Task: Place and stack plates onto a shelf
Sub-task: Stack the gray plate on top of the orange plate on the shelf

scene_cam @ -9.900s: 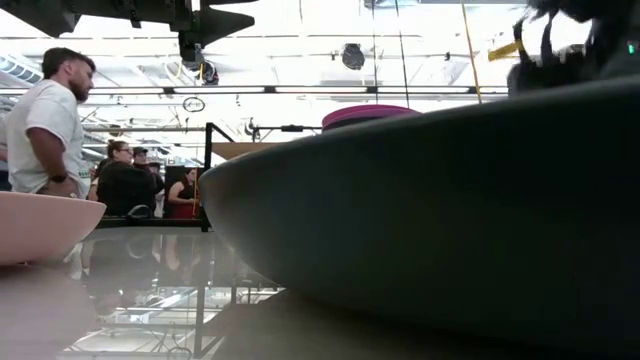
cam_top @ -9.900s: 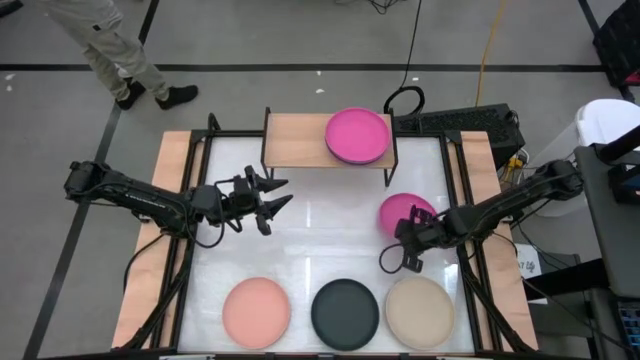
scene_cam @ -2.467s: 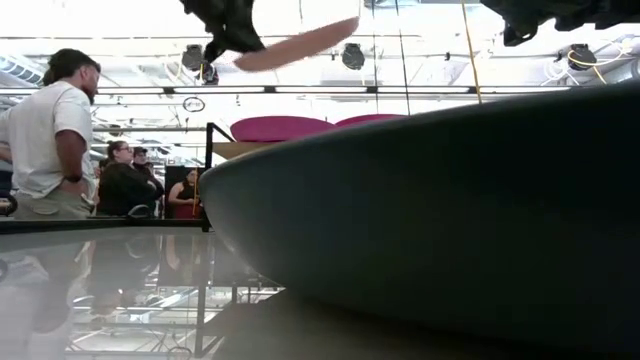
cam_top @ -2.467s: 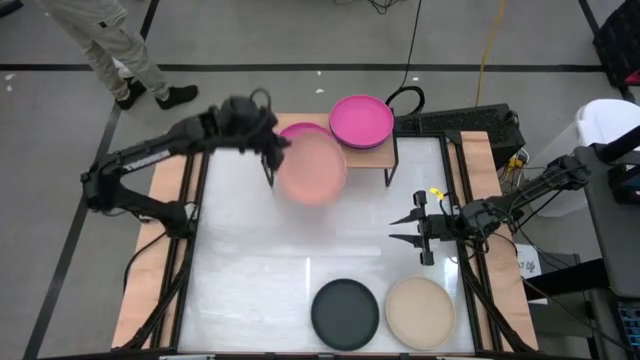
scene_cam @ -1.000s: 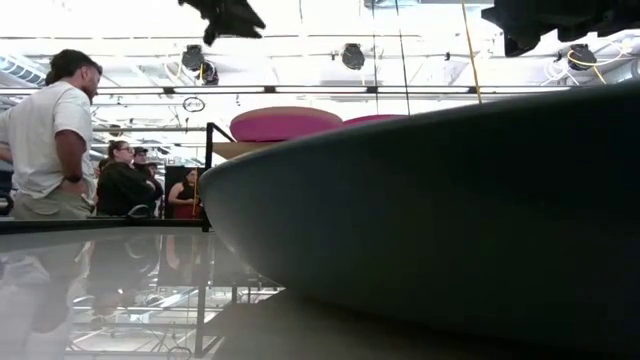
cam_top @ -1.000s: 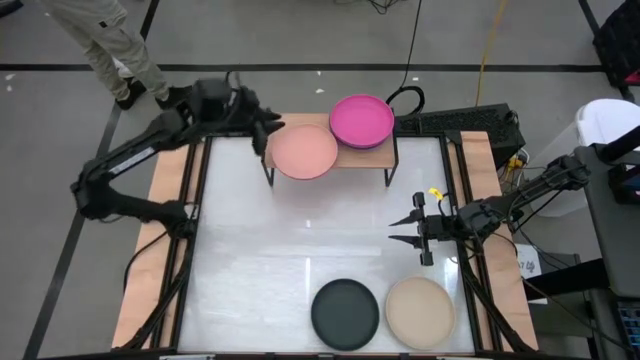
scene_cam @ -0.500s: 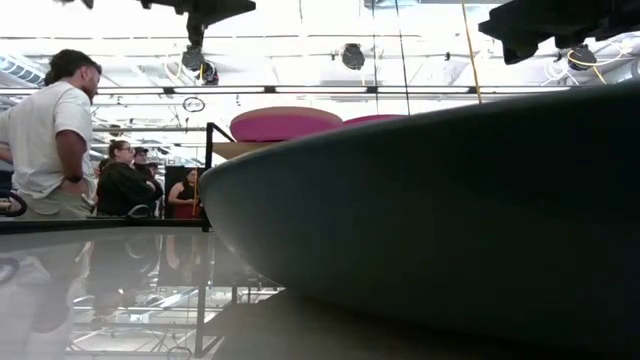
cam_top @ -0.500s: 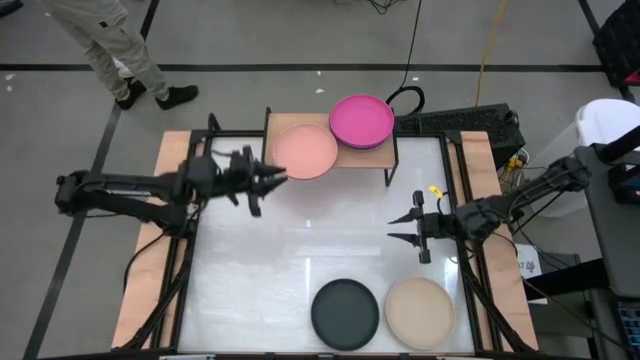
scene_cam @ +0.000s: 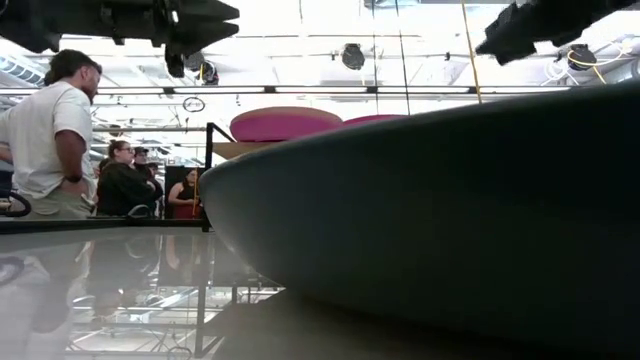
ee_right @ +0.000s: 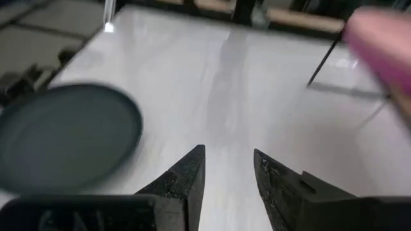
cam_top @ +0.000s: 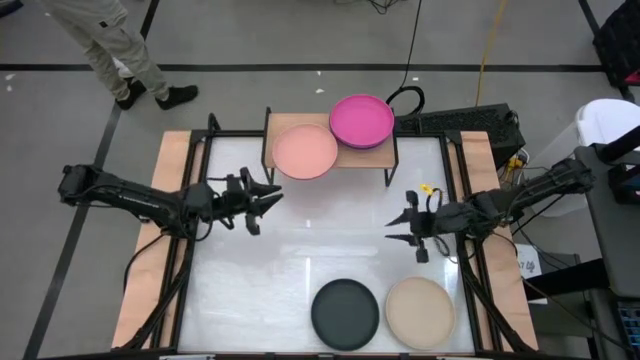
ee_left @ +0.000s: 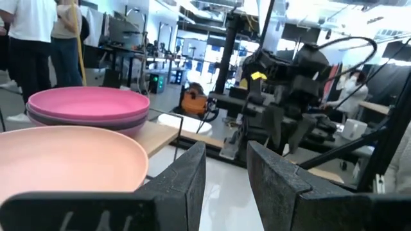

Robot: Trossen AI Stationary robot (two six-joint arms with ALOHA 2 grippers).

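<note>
The light-wood shelf (cam_top: 285, 122) stands at the table's far edge. On its left half a salmon plate (cam_top: 305, 152) lies on a magenta plate (scene_cam: 285, 128). On its right half lies a magenta stack (cam_top: 361, 120), which also shows in the left wrist view (ee_left: 90, 106). A dark grey plate (cam_top: 345, 313) and a beige plate (cam_top: 420, 308) lie flat on the table near its front edge. My left gripper (cam_top: 270, 192) is open and empty, near the shelf's near left corner, above the table. My right gripper (cam_top: 395, 228) is open and empty above the table's right half, pointing left.
The white tabletop (cam_top: 320, 240) lies between the two grippers. Wooden side rails (cam_top: 170, 170) and black frame bars edge the table. People stand in the room beyond the table (scene_cam: 50, 130), and one stands off its far left corner (cam_top: 110, 50).
My left gripper has drawn away from the salmon plate at the shelf's left end. It has gone down and toward the table's near edge, and now hovers level above the table. The salmon plate has stayed on the shelf.
</note>
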